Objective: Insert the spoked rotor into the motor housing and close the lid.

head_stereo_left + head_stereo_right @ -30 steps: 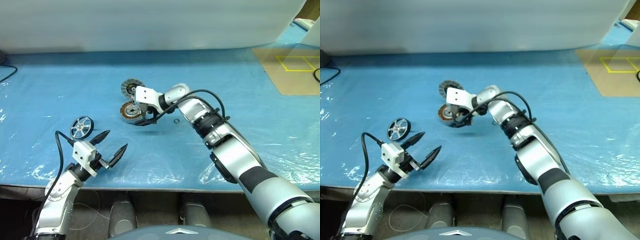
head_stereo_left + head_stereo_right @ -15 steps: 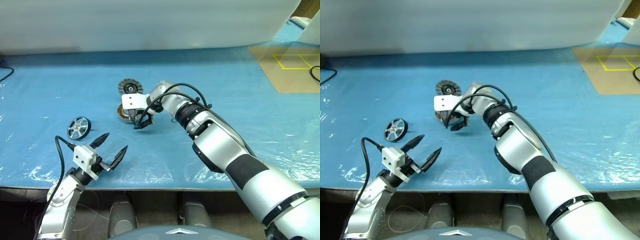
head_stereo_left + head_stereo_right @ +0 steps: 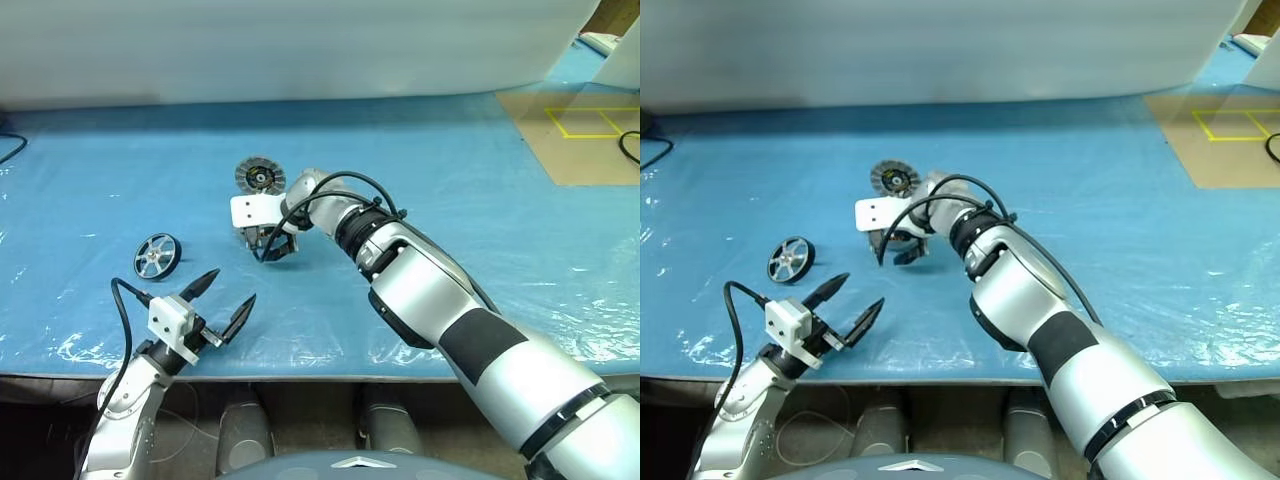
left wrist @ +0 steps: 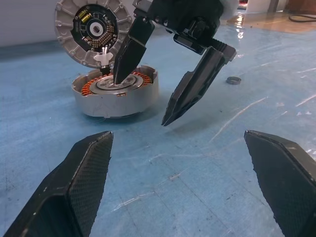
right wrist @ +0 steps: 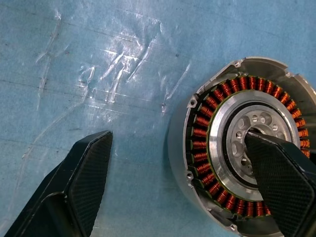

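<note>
No readable writing; your right gripper [image 4: 143, 96], jaws spread and empty, has dropped over the motor housing [image 4: 116, 94], while your left gripper [image 3: 224, 300] hangs open.

Motor housing [image 3: 262, 232] largely behind right gripper [image 3: 270, 247]

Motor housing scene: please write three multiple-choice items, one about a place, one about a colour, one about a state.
1. Where does the spoked rotor lie?
A. inside the motor housing
B. on the blue sheet beyond the left gripper
C. on the lid

2. What colour are the windings in the motor housing?
A. copper-orange
B. green
C. white

3. How is the right gripper?
A. shut on the lid
B. shut on the rotor
C. open, empty

Answers: 1 B, it rests on the blue sheet beyond the left gripper. 2 A, the coils look copper-orange. 3 C, its fingers stand apart over the housing; the lid lies behind.
</note>
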